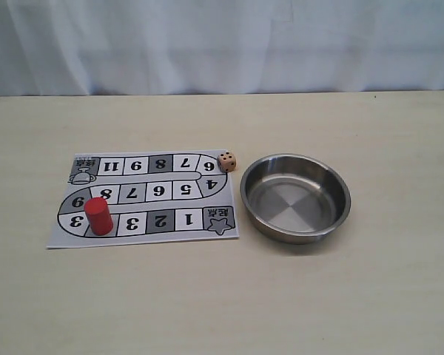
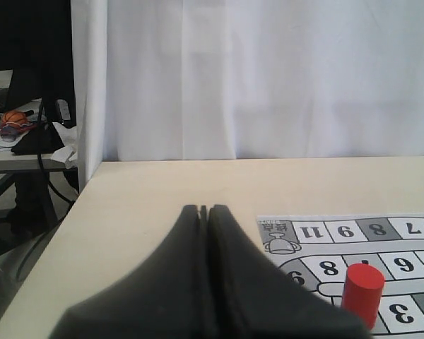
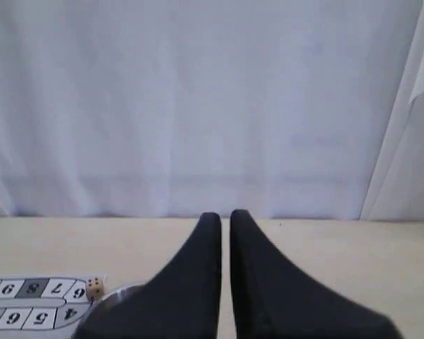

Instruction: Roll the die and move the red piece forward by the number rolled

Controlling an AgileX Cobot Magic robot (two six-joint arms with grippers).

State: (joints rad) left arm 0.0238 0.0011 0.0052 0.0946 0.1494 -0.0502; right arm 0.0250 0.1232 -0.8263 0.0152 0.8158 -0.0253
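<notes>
The printed paper game board (image 1: pixel 179 190) is laid flat on the pale wooden table (image 1: pixel 222 296), with a white curtain (image 1: pixel 222 44) hung behind it. The small solid red cylinder piece (image 1: pixel 98 215) is seen standing upright on the track's near row, close to the left bend, on the square between two squares marked 3. The pale tan wooden die with black pips (image 1: pixel 226 161) is found at the board's far right corner, by the square marked 6. Its pips are too small to be counted with any certainty. Just beside the die, but apart from it, the round stainless steel bowl (image 1: pixel 294 229) is set on the table to the right of the board.

No arm is caught in the exterior view. In the left wrist view, the black left gripper (image 2: pixel 203 209) is held above the table near the board's left end. Its two fingers are pressed together, only a thin seam is shown, and nothing is clamped. The red piece (image 2: pixel 362 293) is picked up just off to its side.

In the right wrist view, the black right gripper (image 3: pixel 225 215) is drawn almost together, with a narrow slit left between the tips and nothing gripped. The die (image 3: pixel 95 288) is glimpsed well off to one side, untouched.
</notes>
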